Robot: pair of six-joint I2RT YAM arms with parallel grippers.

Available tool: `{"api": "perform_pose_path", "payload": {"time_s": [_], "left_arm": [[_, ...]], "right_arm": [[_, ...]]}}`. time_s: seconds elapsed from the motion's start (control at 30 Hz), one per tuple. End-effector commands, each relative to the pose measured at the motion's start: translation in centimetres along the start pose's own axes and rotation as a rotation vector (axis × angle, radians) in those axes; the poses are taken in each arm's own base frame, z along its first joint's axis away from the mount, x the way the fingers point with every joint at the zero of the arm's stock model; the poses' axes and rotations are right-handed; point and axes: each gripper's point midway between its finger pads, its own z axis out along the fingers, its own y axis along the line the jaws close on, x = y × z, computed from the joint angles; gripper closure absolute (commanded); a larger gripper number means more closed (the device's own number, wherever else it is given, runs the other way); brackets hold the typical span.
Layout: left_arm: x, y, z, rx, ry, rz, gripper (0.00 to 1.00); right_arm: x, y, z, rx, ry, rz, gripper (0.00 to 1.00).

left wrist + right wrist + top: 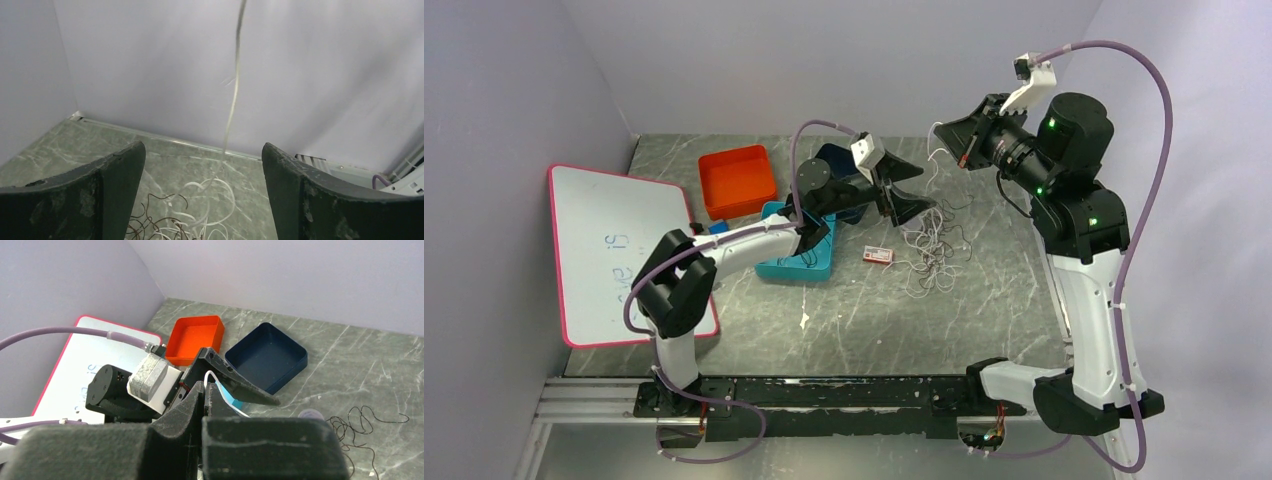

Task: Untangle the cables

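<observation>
**Cable workstation: layout, clearances and gripper state**

A pink-rimmed whiteboard (614, 250) lies flat along the left edge of the table (844, 330), close to the left wall. An orange tray (737, 180) sits just right of it, toward the far edge; a dark blue tray (834, 157) sits further right, partly hidden by the left arm; a teal tray (794, 268) lies nearer, under that arm's forearm.

The left gripper (921, 188) hangs above mid-table; its jaws stand wide apart with nothing between the pads.

A small red-and-white packet (878, 255) lies just left of the cables (934, 252). The cables form a loose heap of whitish and dark loops at mid-table, well apart from every table edge. One whitish strand (235, 100) rises from the heap, passing ahead of the left gripper's open jaws and up to the right gripper (938, 140). The right gripper is raised over the far part of the table; its jaws are pressed together, clamped on that strand.

Open room: bare surface runs from the heap to the base rail at the near edge; a bare strip lies right of the heap, up to the right arm.
</observation>
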Motion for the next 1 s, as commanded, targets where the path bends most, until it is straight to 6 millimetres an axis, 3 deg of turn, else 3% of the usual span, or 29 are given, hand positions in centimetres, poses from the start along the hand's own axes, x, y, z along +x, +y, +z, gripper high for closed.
{"api": "perform_pose_path", "payload": {"time_s": [0.0, 0.13, 0.47, 0.53, 0.67, 0.73, 0.83, 0.97], "left_arm": [[-0.8, -1.8, -0.4, 0.069, -0.049, 0.014, 0.10], [-0.9, -1.7, -0.1, 0.077, -0.047, 0.009, 0.15], [-0.7, -1.8, 1.4, 0.124, -0.038, -0.043, 0.41], [-0.5, -1.8, 1.5, 0.132, -0.029, -0.053, 0.51], [0.1, -1.7, 1.5, 0.125, 0.004, -0.062, 0.81], [0.1, -1.5, 1.2, 0.105, 0.012, -0.055, 0.90], [-0.3, -0.7, 0.8, 0.070, 0.017, -0.050, 0.93], [-1.9, 0.8, 0.3, 0.034, 0.009, -0.041, 0.93]], "right_arm": [[-0.5, 0.7, -0.7, -0.022, -0.017, 0.000, 1.00], [-0.5, 1.1, -0.6, -0.043, -0.017, 0.006, 1.00], [0.3, 0.9, -0.7, -0.041, -0.010, 0.012, 1.00], [0.6, 0.7, -0.7, -0.037, -0.007, 0.014, 1.00], [1.0, 0.2, -1.1, -0.010, -0.010, 0.012, 1.00], [1.4, 0.0, -1.5, 0.002, -0.005, 0.011, 1.00], [2.7, -0.3, -2.0, 0.018, 0.025, 0.015, 0.99], [5.3, -0.8, -3.0, 0.033, 0.089, 0.019, 0.84]]}}
